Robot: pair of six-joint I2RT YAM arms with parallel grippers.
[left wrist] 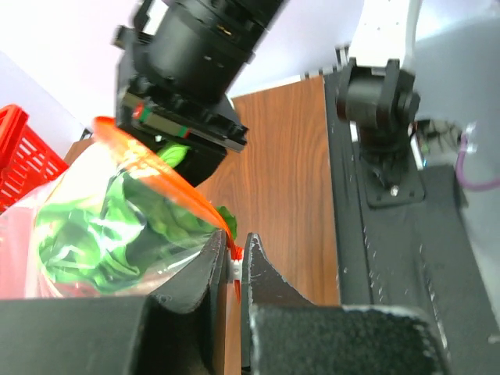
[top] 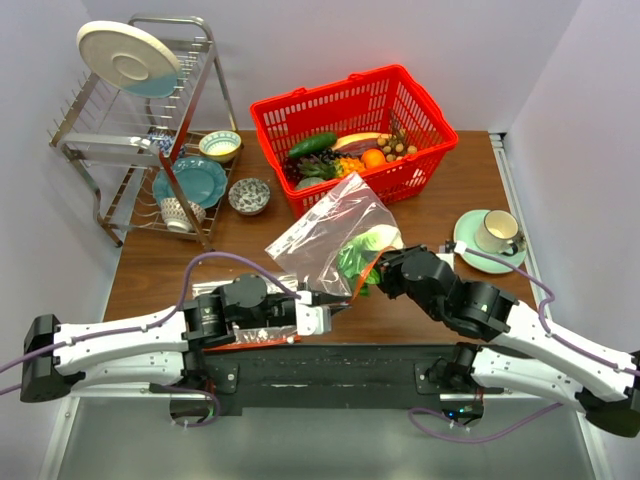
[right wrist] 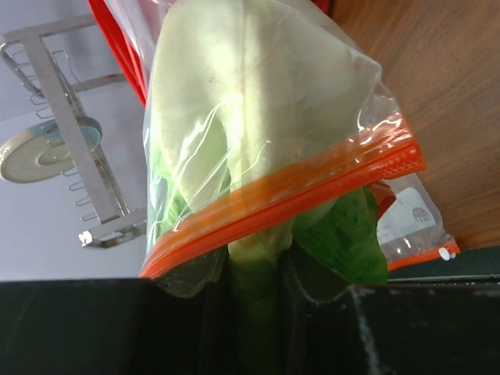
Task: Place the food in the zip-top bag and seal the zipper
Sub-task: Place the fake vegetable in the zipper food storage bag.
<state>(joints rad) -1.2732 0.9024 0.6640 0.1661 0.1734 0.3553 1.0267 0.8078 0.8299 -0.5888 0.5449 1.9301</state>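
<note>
Nearest the front edge, a second bag (top: pixel 265 341) lies flat on the table (top: pixel 160 265), partly under the left arm. Just past it, the left gripper (left wrist: pixel 233 248) has its jaws pressed together on the end of the zipper (right wrist: pixel 289 190), right at the small white tab (left wrist: pixel 234 268). The zip-top bag (top: pixel 320 232) is stretched between the two arms, slanting up and away towards the basket (top: pixel 410 175). The right gripper (right wrist: pixel 254 267) is clamped on the end of the napa cabbage (right wrist: pixel 242 101) that pokes out through the mouth. Most of the cabbage is inside the bag, and the mouth is unsealed around it. Further right, a cup (top: pixel 497 230) sits on a saucer (top: pixel 465 235). Beyond, the cucumber (top: pixel 312 145) and the small brown round fruits (top: pixel 402 150) lie in the red basket. Far left stands a dish rack (top: pixel 100 140) with a plate (top: pixel 128 58) on top.
</note>
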